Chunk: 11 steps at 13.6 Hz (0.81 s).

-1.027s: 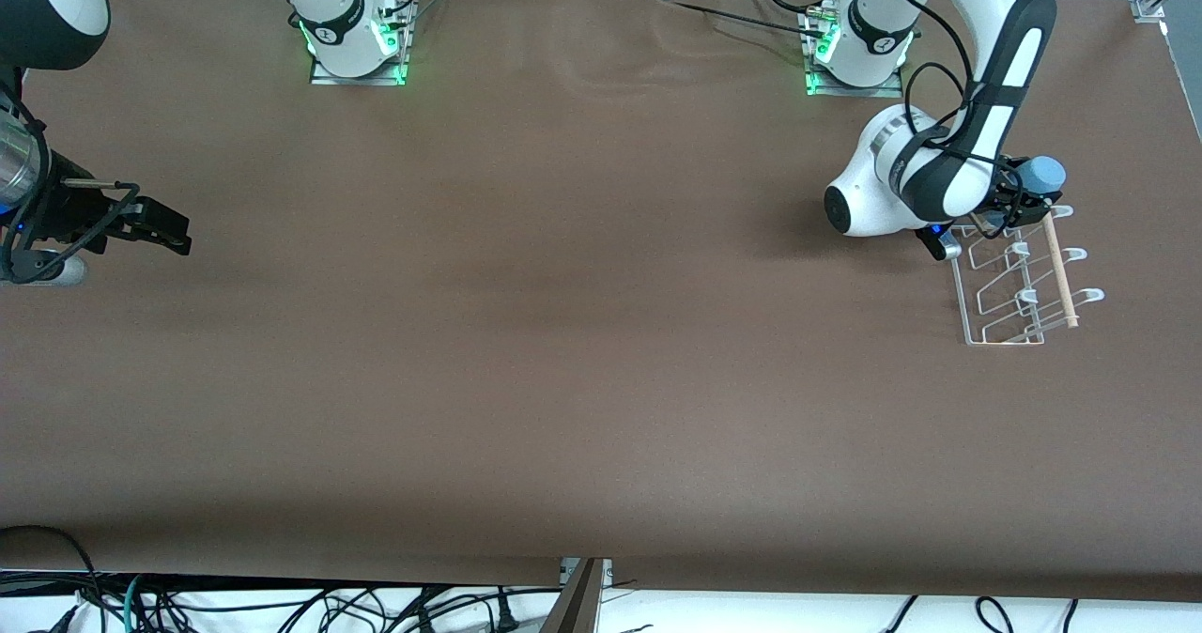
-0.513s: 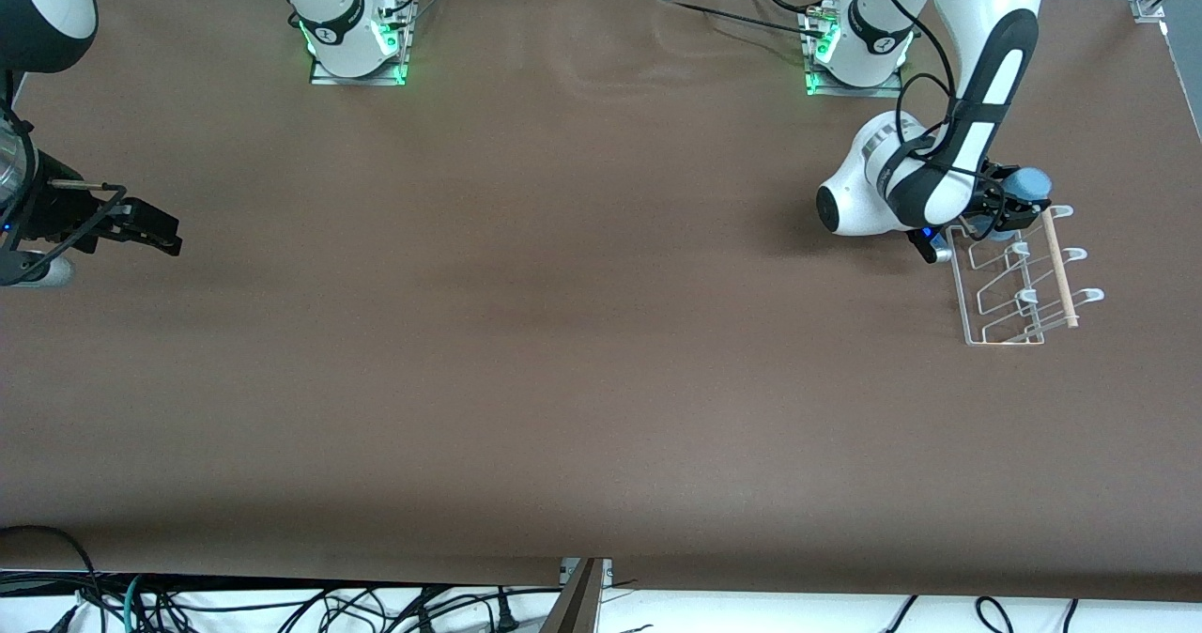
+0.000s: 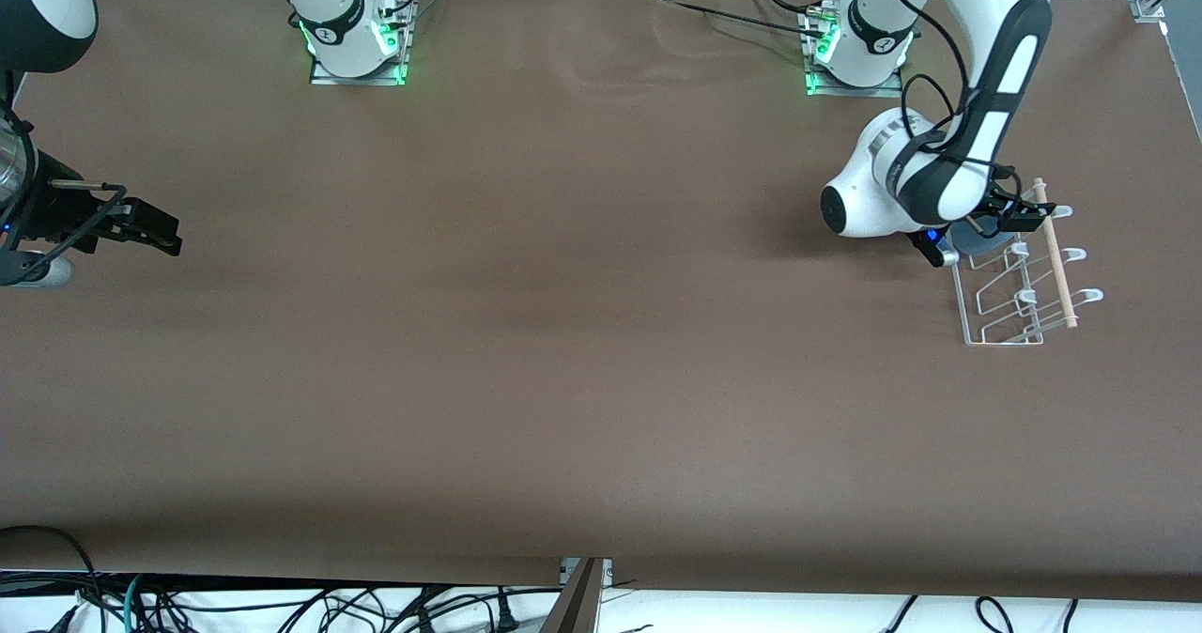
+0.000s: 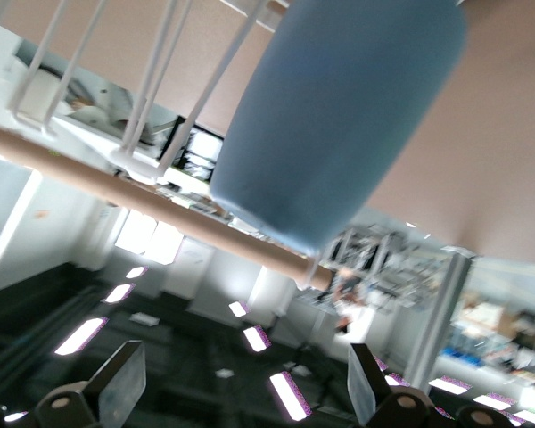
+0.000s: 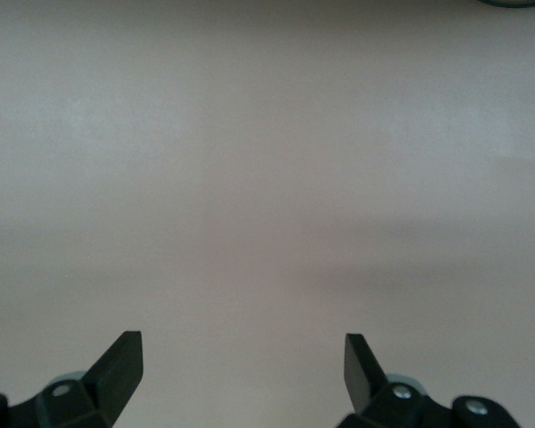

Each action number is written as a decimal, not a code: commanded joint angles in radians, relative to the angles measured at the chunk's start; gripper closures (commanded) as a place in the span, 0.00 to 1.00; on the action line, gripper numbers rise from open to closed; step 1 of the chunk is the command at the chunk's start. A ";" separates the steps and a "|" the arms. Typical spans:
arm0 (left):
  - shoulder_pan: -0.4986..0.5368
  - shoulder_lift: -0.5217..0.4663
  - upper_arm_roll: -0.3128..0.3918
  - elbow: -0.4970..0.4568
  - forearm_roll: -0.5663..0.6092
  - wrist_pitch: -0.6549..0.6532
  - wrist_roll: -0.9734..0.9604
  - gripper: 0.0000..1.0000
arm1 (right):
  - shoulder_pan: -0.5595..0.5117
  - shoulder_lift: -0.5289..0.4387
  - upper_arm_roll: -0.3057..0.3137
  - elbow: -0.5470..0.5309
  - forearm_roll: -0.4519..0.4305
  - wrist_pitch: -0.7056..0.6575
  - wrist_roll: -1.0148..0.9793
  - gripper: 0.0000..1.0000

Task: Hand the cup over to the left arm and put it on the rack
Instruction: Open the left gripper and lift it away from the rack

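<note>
The light-blue cup [image 3: 983, 242] [image 4: 339, 116] rests tilted on the pegs of the wire rack [image 3: 962, 304] [image 4: 134, 159], at the rack's end farthest from the front camera. The rack's wooden dowel [image 3: 1054, 253] [image 4: 98, 178] runs just past the cup. My left gripper [image 3: 1016, 215] [image 4: 245, 383] is open right beside the cup. Its fingers [image 4: 125, 388] stand apart from the cup and hold nothing. My right gripper [image 3: 150, 224] [image 5: 242, 357] waits open and empty over bare table at the right arm's end.
The brown table [image 3: 601, 351] stretches between the two arms. The left arm's white wrist housing [image 3: 859, 201] hangs low beside the rack. Both arm bases [image 3: 357, 41] stand along the farthest table edge. Cables [image 3: 282, 605] lie below the nearest edge.
The left gripper has opened and let go of the cup, which now sits lower on the rack. The right gripper has drifted slightly toward its table end.
</note>
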 commanded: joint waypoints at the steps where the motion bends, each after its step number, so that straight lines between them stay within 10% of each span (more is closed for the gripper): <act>1: 0.010 -0.065 0.002 0.120 -0.197 0.012 0.011 0.00 | -0.012 -0.017 0.007 -0.018 -0.004 0.005 -0.017 0.00; 7: 0.104 -0.066 0.005 0.473 -0.744 -0.004 -0.002 0.00 | -0.012 -0.014 0.007 -0.017 -0.004 0.006 -0.017 0.00; 11: 0.102 -0.073 0.008 0.671 -0.859 -0.013 -0.088 0.00 | -0.011 -0.010 0.007 -0.017 -0.004 0.006 -0.026 0.00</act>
